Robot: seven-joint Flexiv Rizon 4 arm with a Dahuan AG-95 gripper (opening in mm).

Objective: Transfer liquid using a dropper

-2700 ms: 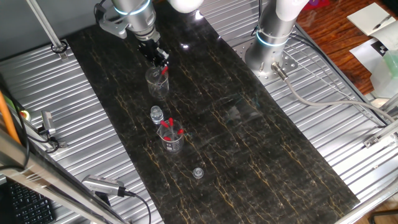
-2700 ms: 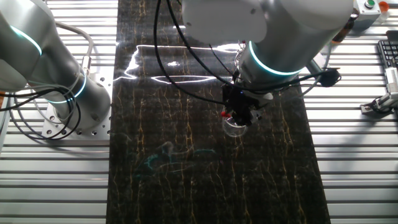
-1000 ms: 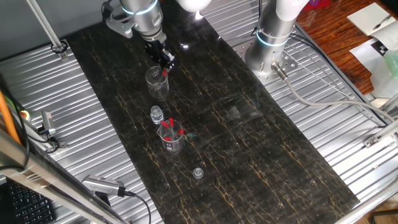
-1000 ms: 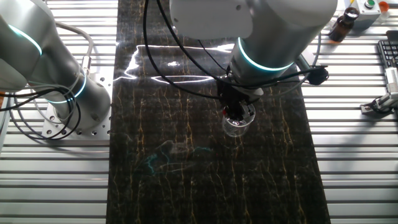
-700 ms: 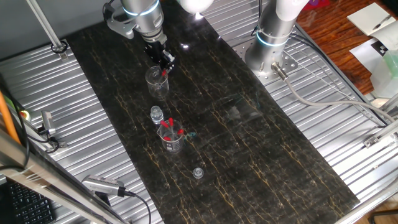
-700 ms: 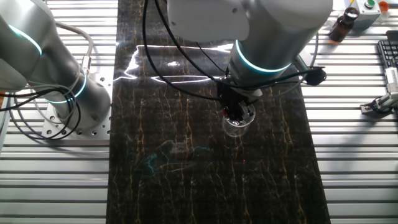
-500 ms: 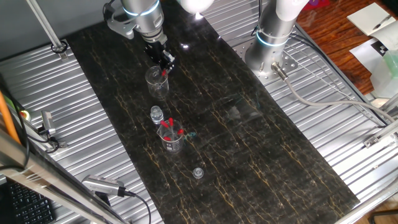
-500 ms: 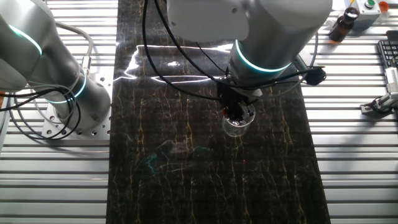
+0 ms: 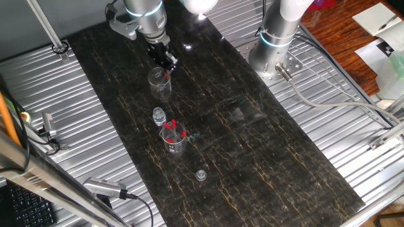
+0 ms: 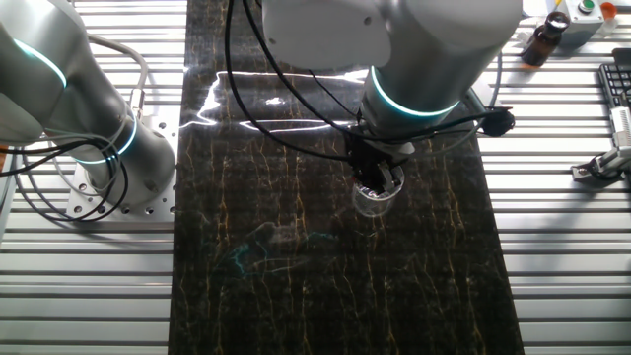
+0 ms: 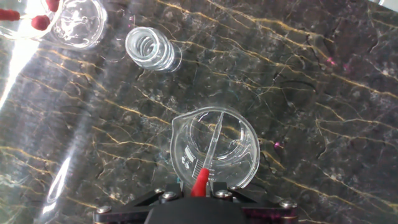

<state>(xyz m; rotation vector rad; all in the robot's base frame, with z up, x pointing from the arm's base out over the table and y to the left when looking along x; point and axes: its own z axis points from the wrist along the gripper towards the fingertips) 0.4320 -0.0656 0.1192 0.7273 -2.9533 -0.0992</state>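
Observation:
My gripper (image 9: 165, 60) is shut on the dropper (image 11: 200, 182), pinching its red bulb. The clear stem slants down into an open glass beaker (image 11: 254, 149) right under the hand, and its tip is inside the rim. The fixed views show that beaker (image 9: 160, 85) on the dark marble strip with the gripper (image 10: 375, 176) just above it. Whether liquid is in the stem or the beaker cannot be made out. A second beaker (image 9: 174, 142) nearer the front holds other red-bulbed droppers (image 11: 40, 23).
A small clear open vial (image 9: 158, 116) stands between the two beakers, also in the hand view (image 11: 149, 50). A small round cap (image 9: 201, 174) lies farther front. A second arm's base (image 9: 276, 44) stands at the strip's far right. A brown bottle (image 10: 545, 39) sits off the strip.
Since 2.7 s ago the hand has shifted slightly over the beaker and turned a little. Over the last second it has barely moved, still holding the dropper.

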